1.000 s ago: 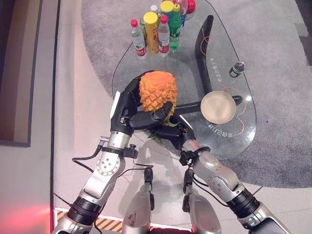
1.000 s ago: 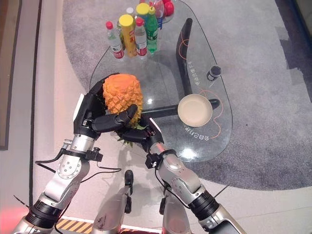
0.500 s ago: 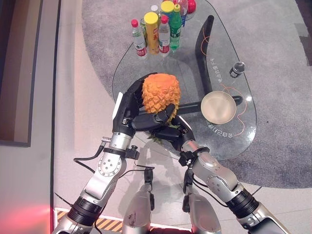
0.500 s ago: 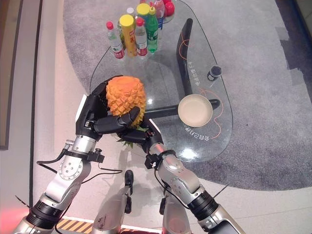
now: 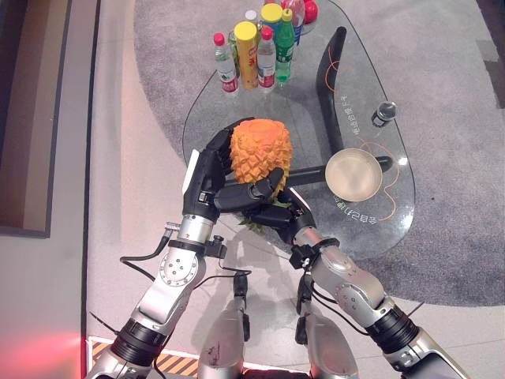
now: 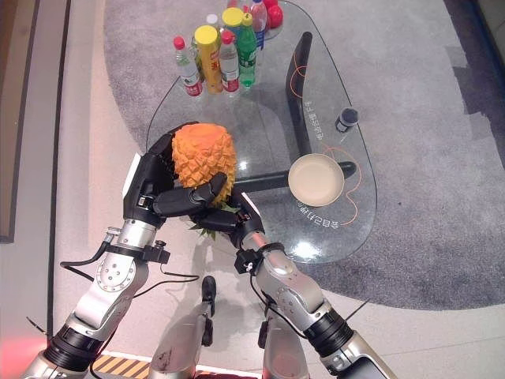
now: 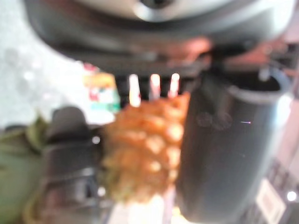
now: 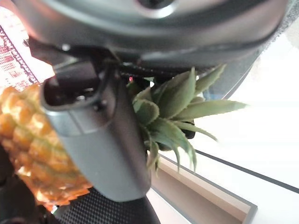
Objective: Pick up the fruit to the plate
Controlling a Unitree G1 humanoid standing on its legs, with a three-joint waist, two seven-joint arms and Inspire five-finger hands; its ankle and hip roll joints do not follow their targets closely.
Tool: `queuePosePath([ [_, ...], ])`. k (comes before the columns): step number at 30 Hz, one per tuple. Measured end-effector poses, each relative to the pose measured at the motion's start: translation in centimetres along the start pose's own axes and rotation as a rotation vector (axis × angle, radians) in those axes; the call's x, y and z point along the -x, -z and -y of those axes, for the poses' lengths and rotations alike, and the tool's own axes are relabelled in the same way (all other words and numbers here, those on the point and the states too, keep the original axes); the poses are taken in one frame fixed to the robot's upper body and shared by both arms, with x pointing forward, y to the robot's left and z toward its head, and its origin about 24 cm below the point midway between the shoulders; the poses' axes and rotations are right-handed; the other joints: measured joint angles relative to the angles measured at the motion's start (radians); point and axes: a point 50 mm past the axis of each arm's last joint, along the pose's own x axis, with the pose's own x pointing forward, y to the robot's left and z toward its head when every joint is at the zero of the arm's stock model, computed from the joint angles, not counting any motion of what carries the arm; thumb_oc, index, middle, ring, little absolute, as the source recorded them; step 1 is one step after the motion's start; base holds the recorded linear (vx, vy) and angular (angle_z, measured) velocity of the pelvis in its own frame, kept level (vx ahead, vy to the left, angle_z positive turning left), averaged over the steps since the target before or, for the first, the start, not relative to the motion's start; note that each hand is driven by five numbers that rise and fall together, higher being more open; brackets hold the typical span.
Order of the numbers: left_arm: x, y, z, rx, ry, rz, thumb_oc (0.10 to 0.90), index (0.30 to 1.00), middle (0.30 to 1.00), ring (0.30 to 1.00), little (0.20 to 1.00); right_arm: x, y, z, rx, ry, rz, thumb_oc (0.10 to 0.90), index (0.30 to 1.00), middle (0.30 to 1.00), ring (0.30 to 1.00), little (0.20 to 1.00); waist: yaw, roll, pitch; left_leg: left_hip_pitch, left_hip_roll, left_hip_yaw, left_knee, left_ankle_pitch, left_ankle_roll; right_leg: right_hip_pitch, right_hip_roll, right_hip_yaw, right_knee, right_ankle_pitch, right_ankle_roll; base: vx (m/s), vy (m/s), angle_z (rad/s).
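Observation:
An orange pineapple is held above the near left part of the glass table, its green crown pointing down toward me. My left hand is curled round its left side, thumb across the front. From below, my right hand grips the crown end. The pineapple shows between the left hand's fingers in the left wrist view. A round beige plate lies on the table to the right, apart from the fruit.
Several bottles stand in a cluster at the table's far end. A small dark can stands at the right edge. The table's black curved leg shows through the glass. Grey carpet surrounds the table.
Both hands carried the pineapple slightly right and toward me over the first half second. Since then it has barely moved.

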Motion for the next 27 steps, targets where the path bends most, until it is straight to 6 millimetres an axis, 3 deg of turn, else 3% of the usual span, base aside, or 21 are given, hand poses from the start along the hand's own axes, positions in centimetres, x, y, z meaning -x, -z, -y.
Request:
queuePosePath([
  [27,0.54,0.15,0.82,0.033,-0.016,-0.002,0.800,0.900,0.900,0.900,0.900,-0.26,0.24,0.73,0.029,0.053,-0.001,0.100,0.300,0.300,0.300,0.200,-0.001,0.003,-0.001,0.002,0.000,0.000,0.000,0.000,0.000,0.001,0.000,0.000,0.000,0.000,0.000,0.00,0.000,0.00],
])
